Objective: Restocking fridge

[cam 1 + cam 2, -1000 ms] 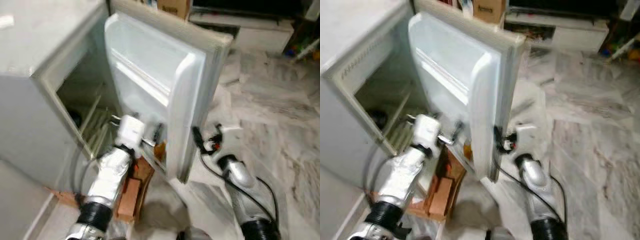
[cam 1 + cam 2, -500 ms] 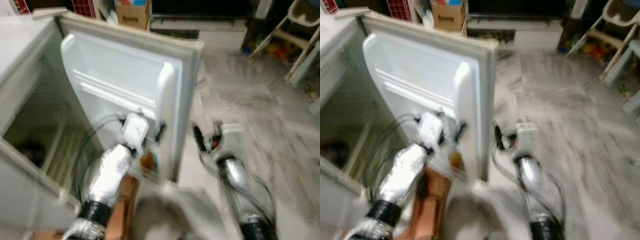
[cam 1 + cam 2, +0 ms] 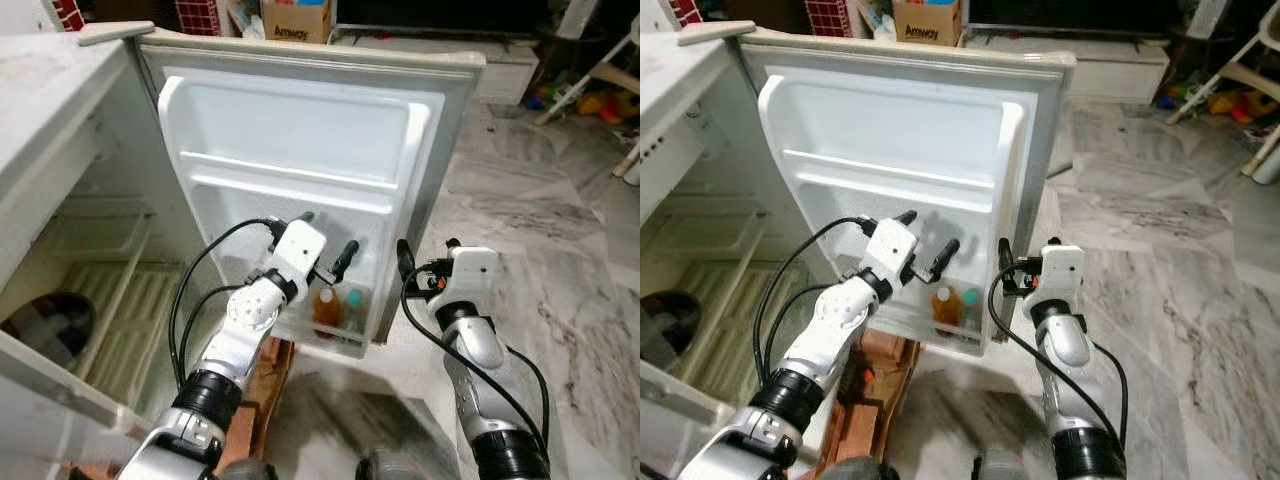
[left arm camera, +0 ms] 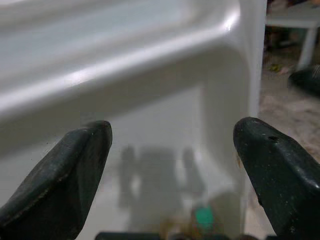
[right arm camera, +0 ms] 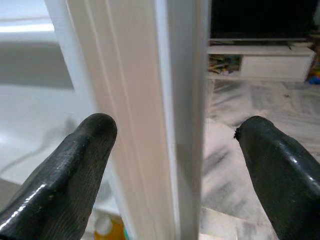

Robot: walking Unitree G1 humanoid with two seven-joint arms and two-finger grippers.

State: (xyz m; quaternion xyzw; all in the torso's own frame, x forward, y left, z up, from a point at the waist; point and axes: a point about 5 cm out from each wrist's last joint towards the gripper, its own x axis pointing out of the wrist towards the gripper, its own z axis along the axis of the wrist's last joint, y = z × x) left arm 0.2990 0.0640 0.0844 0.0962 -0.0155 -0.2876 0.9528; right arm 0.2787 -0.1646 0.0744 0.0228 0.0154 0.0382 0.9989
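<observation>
The fridge door (image 3: 300,140) stands wide open, its white inner side facing me. An orange bottle (image 3: 325,310) and a green-capped bottle (image 3: 353,303) stand in its lowest door shelf. My left gripper (image 3: 326,233) is open just above that shelf, close to the door's inner face, holding nothing. In the left wrist view the green cap (image 4: 204,217) lies below the spread fingers (image 4: 55,190). My right gripper (image 3: 427,255) is open at the door's free edge. In the right wrist view that door edge (image 5: 165,125) runs between the two fingers (image 5: 60,175).
The fridge body (image 3: 60,200) is open on the left, with wire shelves (image 3: 120,300) and a dark bowl (image 3: 45,320) inside. Reddish-brown bricks and wood lie on the floor under the door. A marble floor (image 3: 540,230) stretches right; a low TV cabinet (image 3: 500,65) stands behind.
The camera has swung and steadied, so the door now faces me squarely. Both grippers have moved but are still at the door: left by the lower door shelf, right at the door edge.
</observation>
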